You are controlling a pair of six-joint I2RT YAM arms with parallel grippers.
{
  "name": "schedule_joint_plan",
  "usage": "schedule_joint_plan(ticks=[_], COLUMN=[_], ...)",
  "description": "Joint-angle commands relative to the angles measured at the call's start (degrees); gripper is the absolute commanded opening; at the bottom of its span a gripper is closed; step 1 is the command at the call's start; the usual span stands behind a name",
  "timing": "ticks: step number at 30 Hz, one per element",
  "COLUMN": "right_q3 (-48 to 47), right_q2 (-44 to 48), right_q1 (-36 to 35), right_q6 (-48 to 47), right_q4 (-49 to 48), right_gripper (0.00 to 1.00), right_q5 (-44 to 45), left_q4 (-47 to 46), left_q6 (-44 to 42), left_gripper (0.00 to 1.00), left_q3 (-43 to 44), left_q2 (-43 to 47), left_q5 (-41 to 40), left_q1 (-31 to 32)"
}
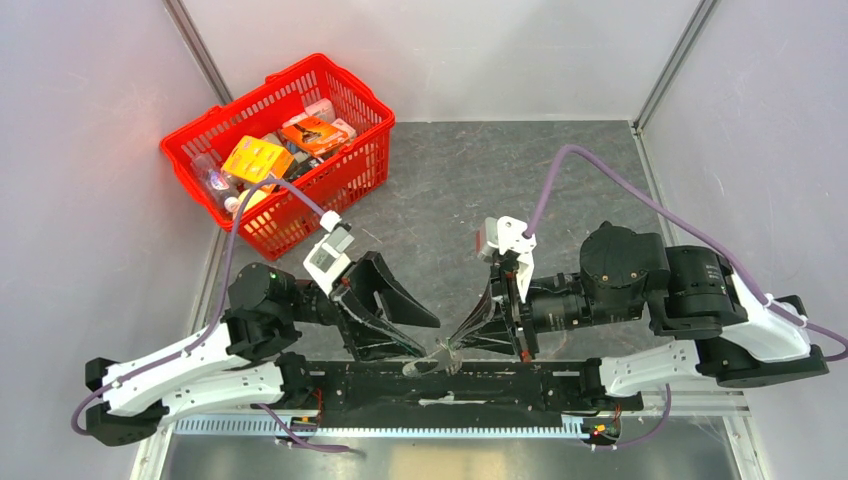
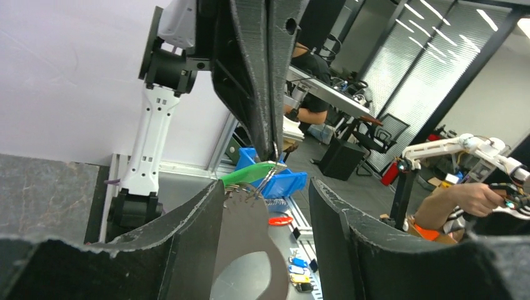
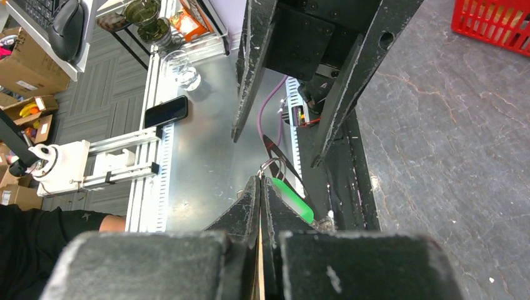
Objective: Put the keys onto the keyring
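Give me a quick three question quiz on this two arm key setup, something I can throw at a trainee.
1. True or false: the red basket stands empty.
2. Which gripper has its jaws apart? A: the left gripper. B: the right one. C: neither.
3. Fill the gap: the right gripper is pinched shut on the key with the ____ head.
Key: 1 false, packets lie in it. 2 A. 3 green.
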State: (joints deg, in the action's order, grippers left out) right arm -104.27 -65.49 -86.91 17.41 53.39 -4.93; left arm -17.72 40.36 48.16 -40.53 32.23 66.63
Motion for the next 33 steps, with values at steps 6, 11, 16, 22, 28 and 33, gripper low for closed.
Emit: schedule_joint_plan(ticks=[6, 11, 16, 22, 28, 33], right_q3=[-5.4, -6.2, -6.9, -6.9, -6.9, -7.1], right_q2=[-1.5, -1.9, -2.3, -2.6, -2.7, -2.8], right_q1=[-0.4, -0.4, -0.4, -0.4, -0.3, -0.4], right_q6=[0.9, 1.0, 0.8, 0.7, 0.9, 0.9], right_q4=[-0.6, -0.7, -0.6, -0.7, -0.7, -0.9], right_gripper=[0.00, 0.00, 0.00, 0.00, 0.00, 0.00], right_q5=[-1.3, -0.4, -0.1, 0.0, 0.2, 0.3], left_q4=[-8.6, -10.8, -11.9, -13.8, -15.0, -15.1], left_q6=[-0.3, 1.0, 1.7, 2.9, 3.6, 3.7], left_gripper=[0.60, 0.60, 0.58, 0.44, 0.36, 0.32], left_q3=[2.2, 2.1, 2.2, 2.4, 2.2, 1.9], left_q2=[-2.1, -3.0, -3.3, -4.3, -4.8, -4.7], left_q5=[6.4, 7.3, 7.9, 9.0, 9.7, 10.0], left_q1=[-0.1, -0.1, -0.1, -0.1, -0.1, -0.1])
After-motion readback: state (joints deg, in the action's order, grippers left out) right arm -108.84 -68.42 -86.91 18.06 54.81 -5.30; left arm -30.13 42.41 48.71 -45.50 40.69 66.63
